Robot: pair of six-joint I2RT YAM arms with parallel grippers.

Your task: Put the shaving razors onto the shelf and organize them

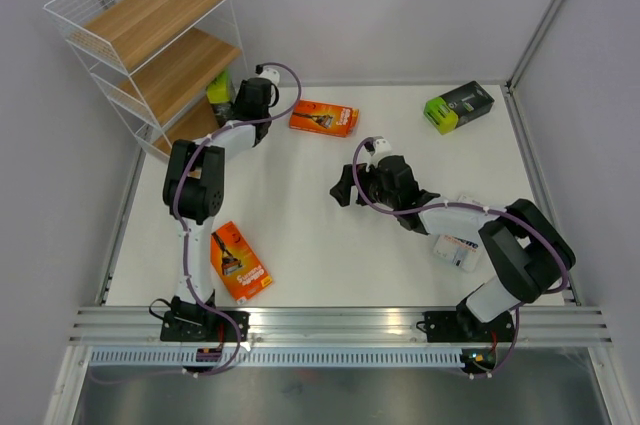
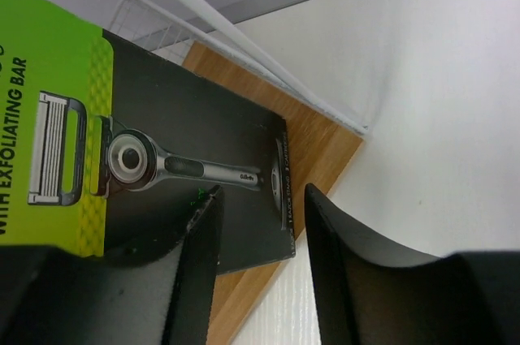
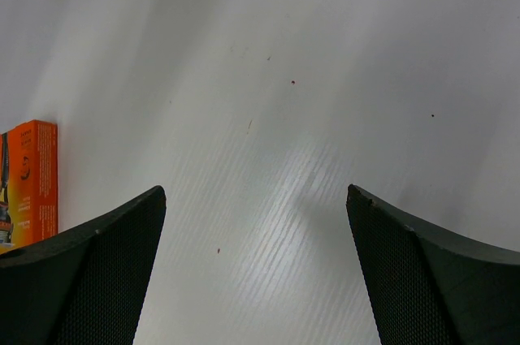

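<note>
1. Hovering at the far left corner of the worktop point(image 1: 300, 225), the left claw point(image 2: 262, 195) has its jaws only narrowly apart, clamped on nothing.
2. Just beyond its fingers point(image 2: 195, 264), a black-and-lime razor pack point(image 2: 187, 142) sits on the lowest board of the shelf point(image 1: 150, 15).
3. Right claw point(image 3: 256, 195) gapes wide and empty over the bare mid-worktop.
4. Outward we find one orange pack point(image 1: 324, 118) toward the far edge and another orange pack point(image 1: 240, 262) near the near left corner. A second black-and-lime pack point(image 1: 458, 106) lies at the far right corner, and a white pack point(image 1: 458, 250) is near the right edge, partly under the right arm.
</note>
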